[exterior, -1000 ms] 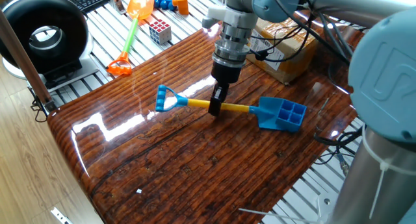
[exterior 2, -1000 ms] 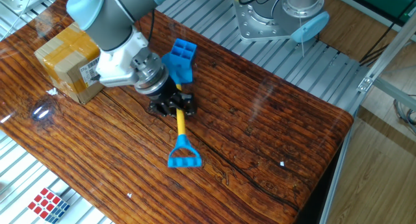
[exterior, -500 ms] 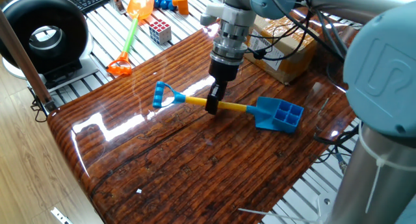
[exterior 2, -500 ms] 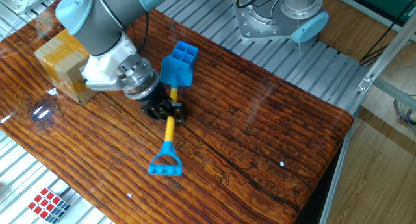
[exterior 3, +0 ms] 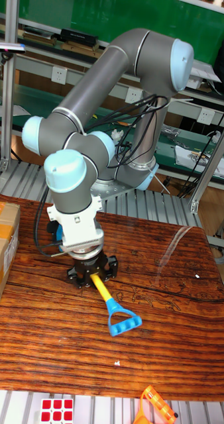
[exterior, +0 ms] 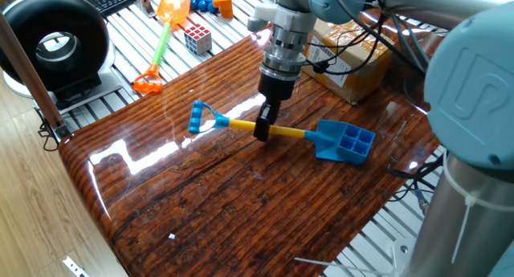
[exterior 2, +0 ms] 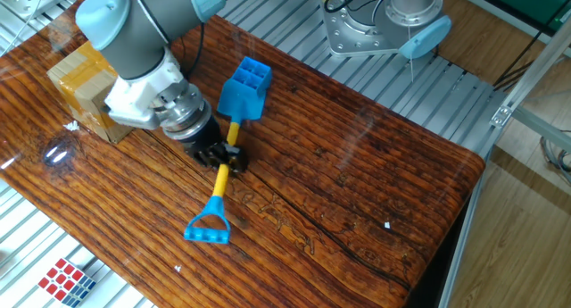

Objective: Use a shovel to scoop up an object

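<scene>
Shovel (exterior: 277, 132) on table (exterior: 201, 205), blue block (exterior: 354, 140) on its blade, hand (exterior: 263, 130) pinching yellow shaft

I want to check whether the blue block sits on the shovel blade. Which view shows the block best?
The other fixed view: the block faces the camera unobstructed, cells visible, on the blade's tip. One fixed view shows it more obliquely; the tall view hides it behind the arm.
</scene>
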Tool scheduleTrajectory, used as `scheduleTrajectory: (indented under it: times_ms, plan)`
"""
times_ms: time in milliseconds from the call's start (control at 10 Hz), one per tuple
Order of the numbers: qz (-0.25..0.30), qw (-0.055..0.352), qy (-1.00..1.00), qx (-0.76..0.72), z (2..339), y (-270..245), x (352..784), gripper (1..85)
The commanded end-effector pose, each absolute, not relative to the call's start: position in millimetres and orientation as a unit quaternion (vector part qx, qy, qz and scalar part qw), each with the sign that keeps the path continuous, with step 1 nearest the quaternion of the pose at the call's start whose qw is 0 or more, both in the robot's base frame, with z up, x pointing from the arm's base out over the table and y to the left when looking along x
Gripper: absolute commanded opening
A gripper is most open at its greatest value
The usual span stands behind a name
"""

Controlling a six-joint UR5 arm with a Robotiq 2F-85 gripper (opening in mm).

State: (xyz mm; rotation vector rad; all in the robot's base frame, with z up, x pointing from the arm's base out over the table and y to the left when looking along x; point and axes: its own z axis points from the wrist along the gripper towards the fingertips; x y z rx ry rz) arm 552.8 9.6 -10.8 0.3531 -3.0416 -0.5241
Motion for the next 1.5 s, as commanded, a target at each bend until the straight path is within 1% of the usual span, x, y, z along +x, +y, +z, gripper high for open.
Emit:
scheduleTrajectory:
  times_ms: [0, 400, 600, 700, 1000, 1200, 1300, 1400]
  plan:
    - [-0.149, -0.011, -0.985, 0.084, -4.1, -1.0, 568.2, 1.0]
    - [-0.108, -0.037, -0.991, 0.074, -7.8, -24.9, 578.9, 1.0]
    - [-0.077, -0.031, -0.995, 0.051, -12.9, -38.8, 578.3, 1.0]
    - [-0.074, -0.030, -0.996, 0.035, -13.3, -40.3, 578.3, 1.0]
    - [0.007, -0.028, -0.999, 0.035, -14.0, -66.3, 580.3, 1.0]
    - [0.001, -0.046, -0.998, 0.040, -12.7, -67.4, 589.7, 1.0]
    - [-0.004, -0.043, -0.998, 0.038, -14.6, -65.7, 588.8, 1.3]
    - [-0.005, -0.040, -0.998, 0.041, -15.2, -64.7, 588.4, 10.3]
